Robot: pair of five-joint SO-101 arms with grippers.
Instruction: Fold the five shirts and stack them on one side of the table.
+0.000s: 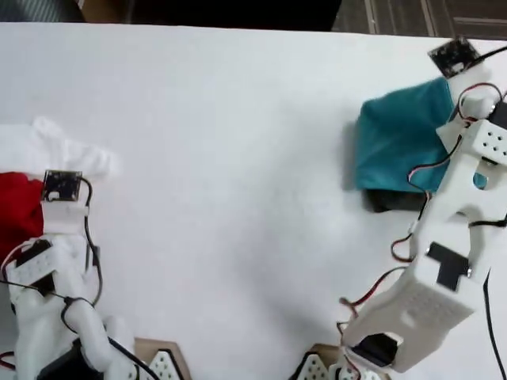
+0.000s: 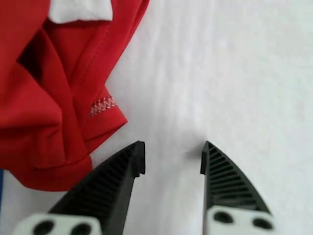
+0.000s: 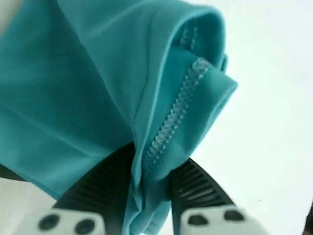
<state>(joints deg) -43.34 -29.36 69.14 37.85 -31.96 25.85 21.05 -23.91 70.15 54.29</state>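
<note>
Right gripper (image 3: 154, 164): jaws nearly closed, pinching a folded edge of the teal shirt (image 3: 73, 73). The stitched hem (image 3: 181, 103) runs straight out from between the jaws. Left gripper (image 2: 173, 154): jaws apart, holding nothing, bare table (image 2: 234, 73) between the tips.

Layout from the high view: the teal shirt (image 1: 400, 142) sits right of frame, upper half. It's folded to a roughly square pad on top of a dark shirt (image 1: 392, 202), whose edge pokes out on the lower side. The right arm (image 1: 444, 261) comes up from bottom right and covers the pad's right edge. So the pinch is at that edge, and the cloth lies toward frame left from the claw. Red shirt (image 1: 16, 210) and white shirt (image 1: 55, 146) are bunched at the left edge, well apart from the stack.

Key relation: teal is already over the stack, so I'd judge the next step is to let go and lift clear without dragging the fold open. For the red shirt (image 2: 44, 98), the left arm is the nearer one. The shirt lies just beside one fingertip, not between the two.

View differences: the right wrist view shows the grip and hem, which the arm hides in the high view. The left wrist view shows the red shirt crumpled, with the white shirt touching it. The high view gives the stack's position.
</note>
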